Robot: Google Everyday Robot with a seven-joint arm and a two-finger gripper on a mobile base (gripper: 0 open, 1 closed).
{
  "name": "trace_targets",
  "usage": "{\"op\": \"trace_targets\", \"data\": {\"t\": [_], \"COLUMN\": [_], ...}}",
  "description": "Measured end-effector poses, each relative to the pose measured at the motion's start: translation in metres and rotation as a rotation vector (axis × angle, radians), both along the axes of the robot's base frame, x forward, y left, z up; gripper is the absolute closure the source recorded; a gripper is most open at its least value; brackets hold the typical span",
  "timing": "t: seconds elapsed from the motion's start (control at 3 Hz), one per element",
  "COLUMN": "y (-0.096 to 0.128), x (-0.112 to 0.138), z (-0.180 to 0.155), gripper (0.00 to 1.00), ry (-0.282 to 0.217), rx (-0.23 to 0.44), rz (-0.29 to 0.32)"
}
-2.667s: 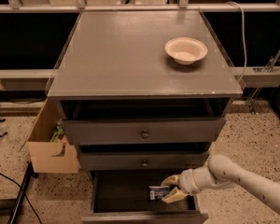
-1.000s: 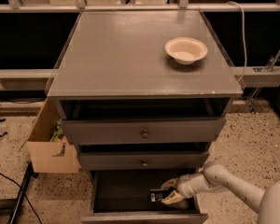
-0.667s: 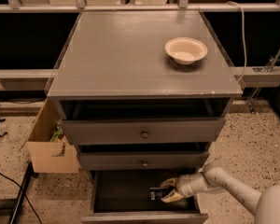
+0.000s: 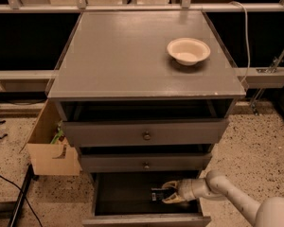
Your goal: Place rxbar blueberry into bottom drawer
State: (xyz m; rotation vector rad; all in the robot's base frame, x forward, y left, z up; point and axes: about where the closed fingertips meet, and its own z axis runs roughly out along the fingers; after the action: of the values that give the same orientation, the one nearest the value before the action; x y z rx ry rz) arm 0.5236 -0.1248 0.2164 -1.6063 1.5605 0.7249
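Gripper low inside the open bottom drawer, shifted slightly left since a moment ago, its fingers still clamped on the rxbar; we judge only release remains

Cabinet top smooth, faintly glossy; bowl matt. The pale plastic gripper sits inside the bottom drawer.

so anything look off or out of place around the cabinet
Nothing stands out. The bowl sits upright on the cabinet top, and the gripper is inside the open bottom drawer with the rxbar blueberry at its tip.
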Motion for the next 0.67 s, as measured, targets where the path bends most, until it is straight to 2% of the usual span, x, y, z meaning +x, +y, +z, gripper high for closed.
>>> {"op": "trace_targets", "data": {"t": [0.67], "y": [0.0065], "x": [0.0059], "z": [-0.0124], "gripper": [1.0], "ry": [-0.022], "rx": [-0.017], "rz": [-0.009]}}
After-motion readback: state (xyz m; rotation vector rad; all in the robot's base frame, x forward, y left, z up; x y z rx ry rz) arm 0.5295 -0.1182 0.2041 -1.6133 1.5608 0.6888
